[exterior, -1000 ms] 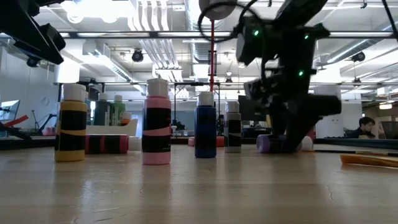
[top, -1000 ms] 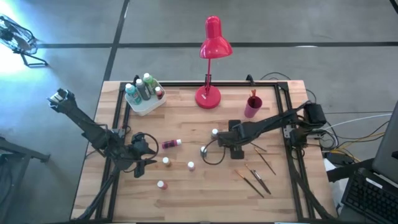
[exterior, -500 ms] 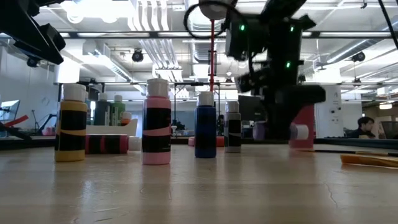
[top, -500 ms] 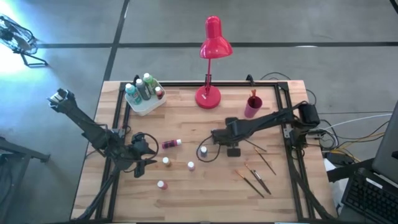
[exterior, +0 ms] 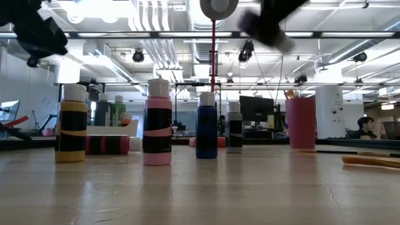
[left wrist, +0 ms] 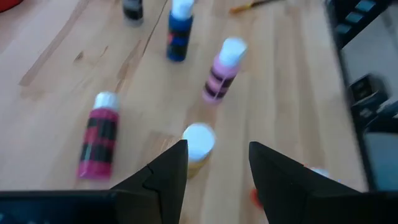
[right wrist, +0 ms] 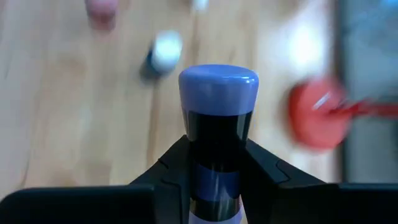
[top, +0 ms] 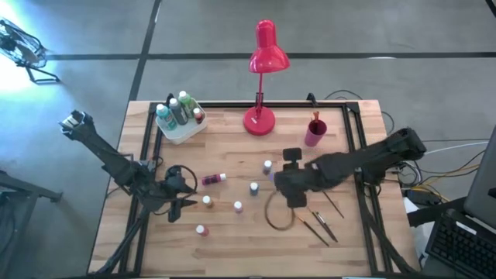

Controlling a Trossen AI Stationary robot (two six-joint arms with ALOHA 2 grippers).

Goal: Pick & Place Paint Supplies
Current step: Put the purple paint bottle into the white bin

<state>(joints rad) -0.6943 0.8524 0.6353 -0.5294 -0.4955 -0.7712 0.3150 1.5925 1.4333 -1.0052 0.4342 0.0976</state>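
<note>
Wooden table [top: 232, 240], six loose bottles, right hand [right wrist: 214, 168] pinching a seventh, purple bottle [right wrist: 217, 118].

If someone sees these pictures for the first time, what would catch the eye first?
Probably the red desk lamp standing at the far edge of the table, and the right gripper shut on a purple paint bottle near the table's middle. Next come the white tub of paint bottles at the far left corner and the upright bottles scattered before the left gripper, which is open.
</note>
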